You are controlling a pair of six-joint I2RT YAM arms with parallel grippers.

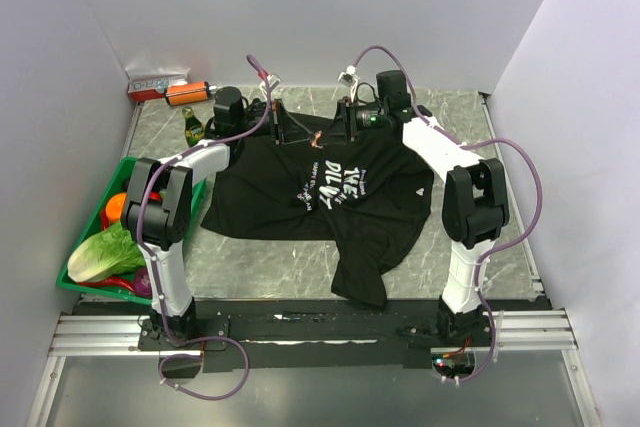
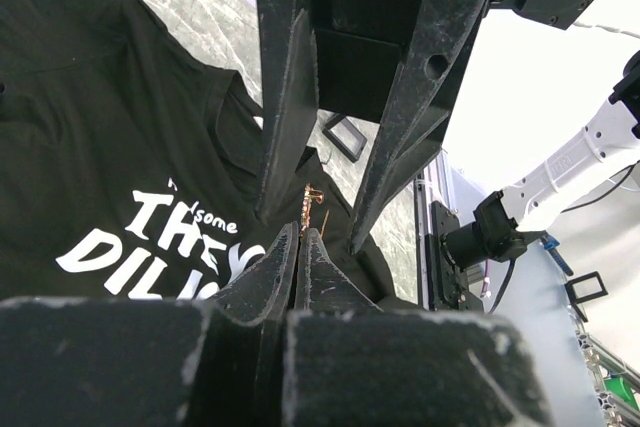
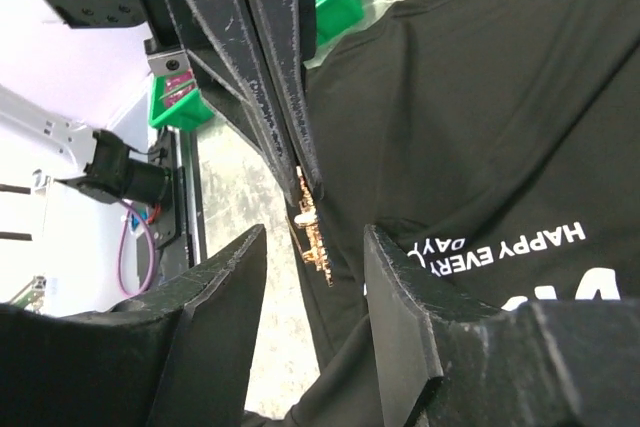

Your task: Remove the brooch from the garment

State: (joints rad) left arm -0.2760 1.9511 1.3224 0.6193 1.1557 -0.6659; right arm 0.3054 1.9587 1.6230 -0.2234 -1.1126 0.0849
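One black T-shirt [image 1: 370,197]. One golden brooch [image 3: 312,232]. Two robot arms: left arm [image 1: 165,207], right arm [image 1: 470,197]. One green basket [image 1: 95,289], one lettuce [image 1: 100,252], one orange fruit [image 1: 116,207], one green bottle [image 1: 192,127], one orange cylinder [image 1: 187,92], one red-white box [image 1: 155,84].

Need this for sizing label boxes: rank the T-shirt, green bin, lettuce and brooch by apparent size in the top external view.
1. black T-shirt, by far the largest
2. green bin
3. lettuce, lying inside the bin
4. brooch, a tiny glint near the collar
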